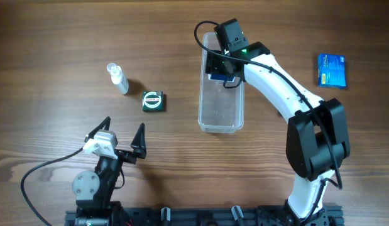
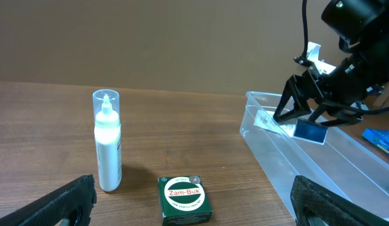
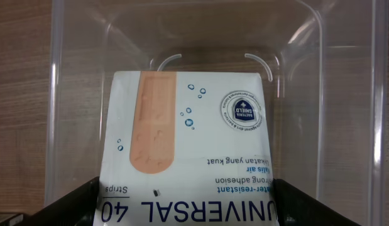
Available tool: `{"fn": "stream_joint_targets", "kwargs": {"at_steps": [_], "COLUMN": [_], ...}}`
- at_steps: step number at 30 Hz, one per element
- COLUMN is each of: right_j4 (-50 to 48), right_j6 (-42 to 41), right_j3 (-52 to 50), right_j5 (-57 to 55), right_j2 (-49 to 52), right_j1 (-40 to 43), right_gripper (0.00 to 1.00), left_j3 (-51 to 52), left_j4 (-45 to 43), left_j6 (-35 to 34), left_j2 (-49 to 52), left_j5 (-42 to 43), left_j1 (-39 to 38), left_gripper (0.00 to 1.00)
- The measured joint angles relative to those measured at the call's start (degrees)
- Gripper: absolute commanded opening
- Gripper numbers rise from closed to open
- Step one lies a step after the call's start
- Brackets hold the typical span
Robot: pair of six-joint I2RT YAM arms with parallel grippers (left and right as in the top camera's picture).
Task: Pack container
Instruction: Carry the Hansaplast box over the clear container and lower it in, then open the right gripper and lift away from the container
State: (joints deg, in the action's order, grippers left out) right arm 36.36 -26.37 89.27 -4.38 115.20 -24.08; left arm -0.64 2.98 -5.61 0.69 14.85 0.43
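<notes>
A: Where is the container [image 1: 203, 103] lying relative to the right pincer [image 1: 221, 70]?

B: The long clear container is lying lengthwise near the middle of the surface [image 1: 56, 50]. The right pincer is hanging over its far end, pointing down into it.

A: Is that pincer holding anything?

B: It is gripping a plaster box [image 3: 188, 150] by its two sides. Its jaws are standing wide, pressing on the box's edges. In the left wrist view the plaster box is hanging tilted at about rim height, inside the container's far end.

A: And the left pincer [image 1: 123, 130]?

B: It is hovering near the front left of the surface, well apart from the container. Its jaws are spreading fully apart and holding nothing.

A: How many things is the observer counting?

B: One container, one plaster box, one spray bottle [image 1: 117, 78], one green box [image 1: 154, 101] and one blue box [image 1: 332, 69]. Two pincers are showing.

A: What is sitting inside the container?

B: Only the plaster box in the right pincer is reaching into it; the rest of its floor is showing bare wood through the plastic. The spray bottle is standing upright to its left, the green box is lying just beside the bottle, and the blue box is lying well off to the right.
</notes>
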Motion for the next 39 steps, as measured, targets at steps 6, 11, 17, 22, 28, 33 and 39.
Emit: {"fn": "stream_joint_targets", "kwargs": {"at_steps": [6,11,17,22,28,33,39], "right_j4": [-0.9,-0.7,4.7,11.8,14.0,14.1,16.7], "right_j6": [-0.4,-0.5,1.1,2.6,3.3,3.5,3.5], "right_j3": [0.0,0.0,0.0,0.0,0.0,0.0,-0.1], "right_j5": [0.0,-0.2,0.8,2.4,3.2,3.5,2.7], "right_j2": [0.0,0.0,-2.4,-6.2,-5.3,-1.9,-0.6], "right_j1": [0.0,0.0,-0.2,-0.4,-1.4,-3.6,-3.8], "right_gripper": [0.86,0.79,0.36,0.04,0.04,0.04,0.04], "left_j3": [0.0,0.0,0.0,0.0,0.0,0.0,0.0], "left_j4": [0.0,0.0,0.0,0.0,0.0,0.0,0.0], "left_j6": [0.0,0.0,0.0,0.0,0.0,0.0,0.0], "left_j2": [0.0,0.0,0.0,0.0,0.0,0.0,0.0], "left_j5": [0.0,0.0,0.0,0.0,0.0,0.0,0.0], "left_j1": [0.0,0.0,0.0,0.0,0.0,0.0,0.0], "left_gripper": [1.00,1.00,1.00,1.00,1.00,1.00,1.00]}}
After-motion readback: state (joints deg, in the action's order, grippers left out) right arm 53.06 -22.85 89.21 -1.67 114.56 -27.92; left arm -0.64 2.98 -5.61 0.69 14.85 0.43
